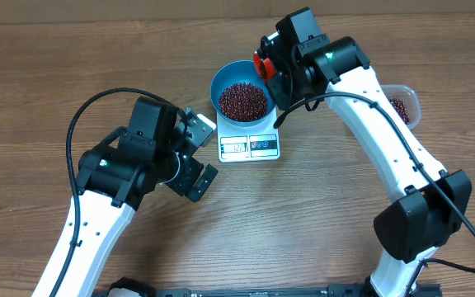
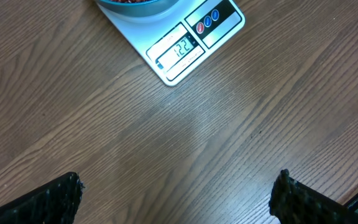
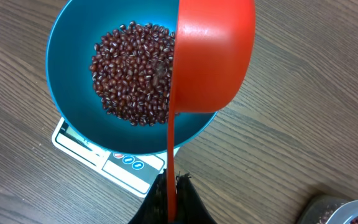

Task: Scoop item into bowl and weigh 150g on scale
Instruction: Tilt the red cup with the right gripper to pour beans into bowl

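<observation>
Step in hand, pouring: red scoop [image 3: 213, 56] clenched in right fingers [image 3: 173, 194], tipped over blue bowl [image 1: 221, 82] of red-brown beans [image 1: 243, 100] on scale [image 1: 250, 147], middle of desk [image 1: 56, 66], toward far edge. Left fingers [image 2: 176, 205] released. Next, probably: read display [image 2: 178, 48], add small portions.

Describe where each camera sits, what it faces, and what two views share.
Overhead: above the table, looking down on left arm, right arm, bowl on scale.
Left wrist: on its arm, facing table and scale display; open left fingers at bottom corners.
Right wrist: on its arm, looking into the bowl's beans; right fingers hold a red scoop.
Shared: all show scale and bowl.
</observation>
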Motion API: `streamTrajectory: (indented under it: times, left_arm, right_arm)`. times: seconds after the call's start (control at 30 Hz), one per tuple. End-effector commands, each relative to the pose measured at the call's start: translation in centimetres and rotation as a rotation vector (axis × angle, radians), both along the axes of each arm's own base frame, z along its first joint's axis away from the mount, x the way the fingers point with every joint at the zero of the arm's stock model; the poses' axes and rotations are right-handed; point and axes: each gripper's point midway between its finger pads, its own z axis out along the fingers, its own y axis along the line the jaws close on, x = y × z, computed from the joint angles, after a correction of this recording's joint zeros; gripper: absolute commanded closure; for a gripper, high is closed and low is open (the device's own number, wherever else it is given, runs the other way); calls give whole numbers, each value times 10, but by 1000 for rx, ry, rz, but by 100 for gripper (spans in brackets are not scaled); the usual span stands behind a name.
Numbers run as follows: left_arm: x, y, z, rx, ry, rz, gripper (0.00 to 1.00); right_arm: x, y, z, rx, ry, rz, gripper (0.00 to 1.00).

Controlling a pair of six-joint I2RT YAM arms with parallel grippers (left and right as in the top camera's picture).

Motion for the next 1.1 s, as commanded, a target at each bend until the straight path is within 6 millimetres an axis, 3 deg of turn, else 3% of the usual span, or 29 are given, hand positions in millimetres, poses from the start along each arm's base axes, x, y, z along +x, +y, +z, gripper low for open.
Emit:
streamTrajectory:
  times: [0.0,0.77,1.07]
  left_arm:
    - [4,0,7,1,-24,-16,0]
    - [4,0,7,1,-24,-16,0]
    - [4,0,7,1,-24,-16,0]
  right_arm:
    - [3,-1,28,25,-69,-9,96]
    - [8,6,32,-5,-119,61,96]
    - [4,15,34,-139,-188,90,96]
